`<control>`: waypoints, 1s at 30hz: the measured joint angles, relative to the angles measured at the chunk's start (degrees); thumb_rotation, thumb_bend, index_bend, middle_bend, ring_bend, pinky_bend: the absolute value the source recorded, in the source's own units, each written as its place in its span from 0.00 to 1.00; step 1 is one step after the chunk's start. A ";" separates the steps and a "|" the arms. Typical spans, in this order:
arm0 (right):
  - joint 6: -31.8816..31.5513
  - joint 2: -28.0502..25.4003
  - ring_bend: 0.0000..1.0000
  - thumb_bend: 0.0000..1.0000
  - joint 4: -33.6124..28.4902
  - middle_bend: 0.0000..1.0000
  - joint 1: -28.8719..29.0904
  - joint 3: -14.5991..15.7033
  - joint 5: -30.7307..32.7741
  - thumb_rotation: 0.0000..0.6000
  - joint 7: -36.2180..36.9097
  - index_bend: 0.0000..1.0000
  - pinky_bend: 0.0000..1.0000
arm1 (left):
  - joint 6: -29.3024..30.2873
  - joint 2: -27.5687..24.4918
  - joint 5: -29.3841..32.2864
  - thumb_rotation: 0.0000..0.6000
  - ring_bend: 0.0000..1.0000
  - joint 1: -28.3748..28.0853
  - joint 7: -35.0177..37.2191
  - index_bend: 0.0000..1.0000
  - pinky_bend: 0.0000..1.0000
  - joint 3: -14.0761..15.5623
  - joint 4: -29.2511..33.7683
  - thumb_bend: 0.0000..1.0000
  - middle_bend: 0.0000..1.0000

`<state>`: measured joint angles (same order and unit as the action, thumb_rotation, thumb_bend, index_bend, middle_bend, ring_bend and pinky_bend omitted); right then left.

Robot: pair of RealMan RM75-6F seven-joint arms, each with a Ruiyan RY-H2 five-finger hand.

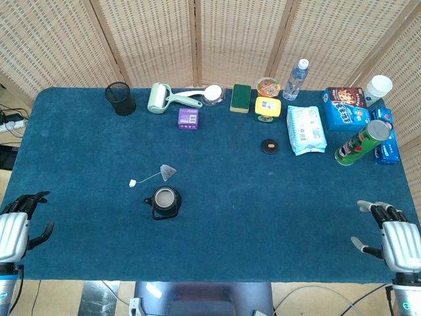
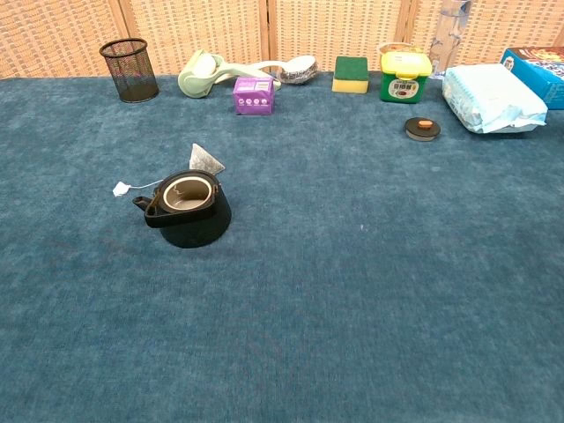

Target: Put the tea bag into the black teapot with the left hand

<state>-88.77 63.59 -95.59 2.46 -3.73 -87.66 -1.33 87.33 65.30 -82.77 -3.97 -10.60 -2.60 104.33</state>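
Head view shows the left hand (image 1: 14,232) empty, fingers spread, at the table edge, well apart from the tea bag (image 1: 168,172) and black teapot (image 1: 164,202).

tea bag (image 1: 168,172) behind lidless black teapot (image 1: 164,203)

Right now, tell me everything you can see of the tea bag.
The tea bag is a small, pale, translucent pyramid sachet lying on the blue tablecloth just behind the open black teapot. A thin string runs left from it to a small white paper tag. No hand touches it.
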 measured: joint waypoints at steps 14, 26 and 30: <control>-1.26 -0.08 0.28 0.10 0.23 0.36 -0.62 0.10 -0.88 1.00 0.77 0.26 0.31 | 0.36 -1.05 -0.34 1.00 0.21 0.45 -0.40 0.20 0.27 0.08 0.54 0.40 0.32; -2.86 -0.43 0.28 0.10 0.82 0.36 -1.71 0.34 -1.55 1.00 2.00 0.26 0.31 | -2.95 -4.23 1.14 1.00 0.23 -2.05 -3.70 0.20 0.28 -1.75 0.59 0.36 0.32; -3.16 -0.51 0.28 0.10 1.23 0.36 -2.14 0.45 -1.39 1.00 2.50 0.26 0.31 | -6.35 -5.68 3.13 1.00 0.36 -3.99 -6.94 0.21 0.50 -2.32 0.63 0.34 0.39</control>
<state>-91.93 63.09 -94.36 0.32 -3.28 -89.04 1.17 80.97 59.62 -79.64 -7.96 -17.53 -4.93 104.96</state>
